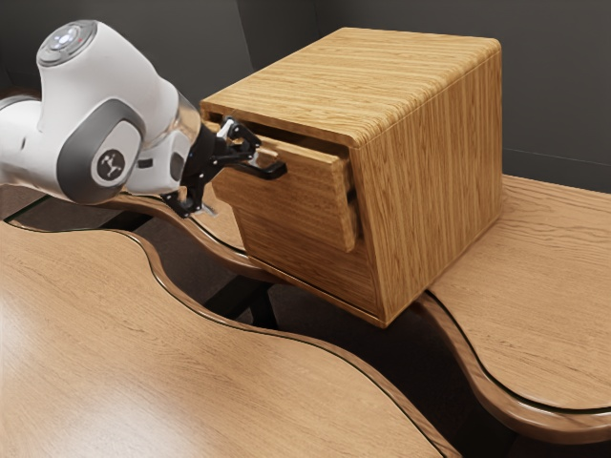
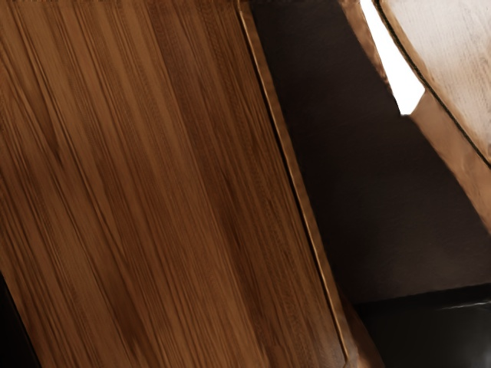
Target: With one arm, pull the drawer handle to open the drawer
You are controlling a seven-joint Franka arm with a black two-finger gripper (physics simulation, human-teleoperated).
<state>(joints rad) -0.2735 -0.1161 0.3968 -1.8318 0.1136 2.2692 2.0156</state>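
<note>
A wooden cabinet (image 1: 430,143) stands on the table, its top drawer (image 1: 286,202) pulled partly out toward the exterior view's left. A dark bar handle (image 1: 270,172) runs along the top of the drawer front. My black gripper (image 1: 242,153) comes in from the left and is open, one finger hooked at that handle, with the handle's end sticking out past the fingers. In the wrist view the wood-grain drawer front (image 2: 153,192) lies close under my hand, with a dark gap beside it.
The cabinet rests on a curved wooden table (image 1: 544,286) at the exterior view's right. A second curved tabletop (image 1: 115,363) lies in front, with a dark gap between the two. A pale table edge (image 2: 453,69) shows in the wrist view.
</note>
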